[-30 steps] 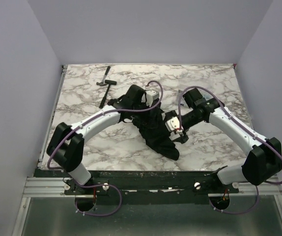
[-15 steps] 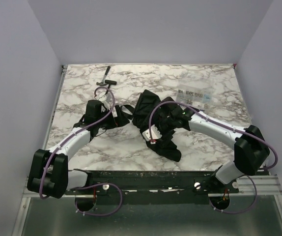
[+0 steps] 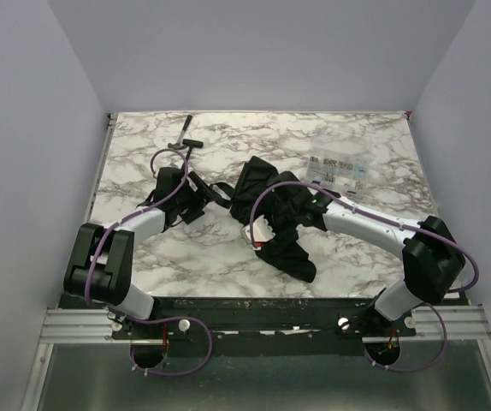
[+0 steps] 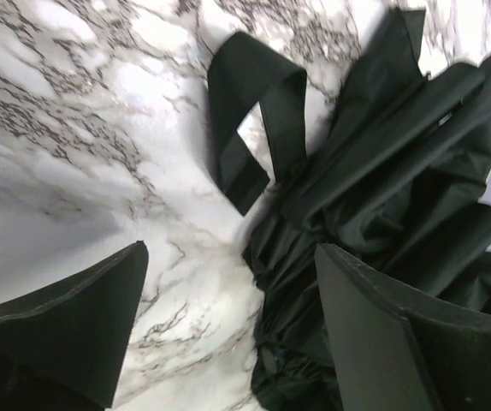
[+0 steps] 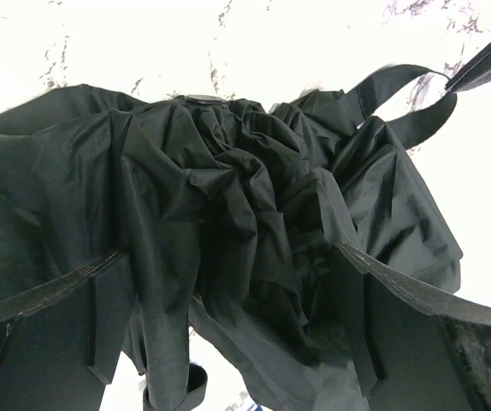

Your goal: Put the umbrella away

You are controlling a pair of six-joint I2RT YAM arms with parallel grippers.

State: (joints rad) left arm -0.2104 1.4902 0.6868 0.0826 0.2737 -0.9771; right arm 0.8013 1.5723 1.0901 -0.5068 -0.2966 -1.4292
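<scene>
Two arms reach in toward the umbrella [image 3: 290,255], which lies collapsed in a crumpled black heap near the middle of the marble table [image 3: 143,154], its canopy loose and unrolled.

From the top view, the left arm comes at the umbrella from its left side and the right arm bends across it from the right, its wrist lying over the middle of the heap.

The left gripper [image 4: 228,253] has its jaws spread wide with nothing gripped. Bare marble and the near edge of the umbrella's folds show between them. One of its fingers [image 4: 399,342] hangs over the dark fabric and the other over the marble just left of the umbrella. A flat black strap [image 4: 254,111] curls in a loop off the umbrella's left edge, lying on the marble ahead of those jaws.

The right gripper [image 5: 230,253] also stands wide apart, straddling a bunched ridge of canopy. The cloth rises between the jaws but is not pinched. Whether the pads touch it cannot be told.

Beyond the umbrella, toward the far left corner, lies a small black-handled hammer [image 3: 183,137], well apart from it. Beyond the umbrella to the right, near it, a clear flat packet [image 3: 338,169] with printed marks rests on the marble.
</scene>
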